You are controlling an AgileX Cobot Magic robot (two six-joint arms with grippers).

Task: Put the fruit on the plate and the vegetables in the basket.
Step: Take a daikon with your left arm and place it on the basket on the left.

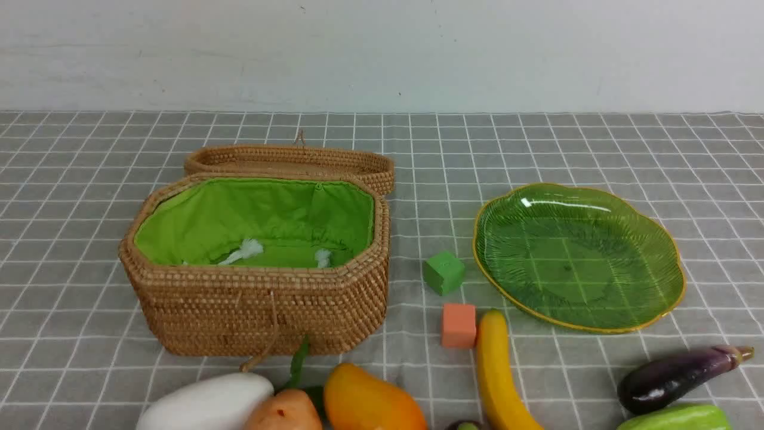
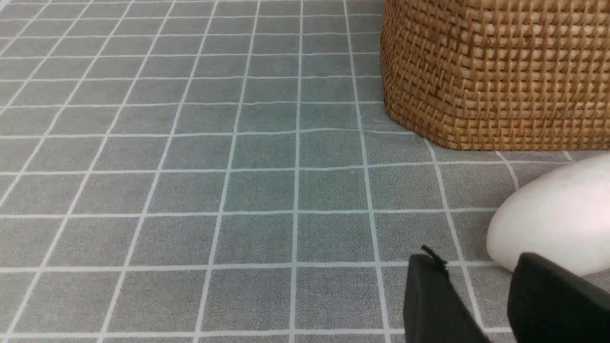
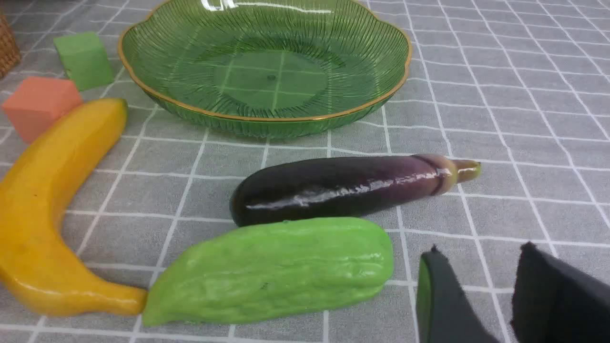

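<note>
Radish [image 2: 553, 214] lies just beside the left jaws, gourd [image 3: 271, 267] and eggplant [image 3: 343, 188] just ahead of the right jaws; both pairs stand part open, empty (poised, I judge, for a first pick). Basket [image 1: 256, 310] and plate [image 1: 579, 257] sit beyond, unfilled, lid [image 1: 286, 158] back for loading.

grid-cloth tbl [image 1: 597, 149] | basket [image 1: 256, 310], plate [image 1: 579, 257], grn cube [image 1: 444, 272], orng cube [image 1: 458, 325] | banana [image 1: 498, 370], mango [image 1: 370, 403], eggplant [image 1: 674, 376], gourd [image 1: 677, 418], radish [image 1: 206, 403], potato [image 1: 283, 415]

Black, perhaps foam-faced, wedge-shaped fingers [image 2: 438, 305]
</note>
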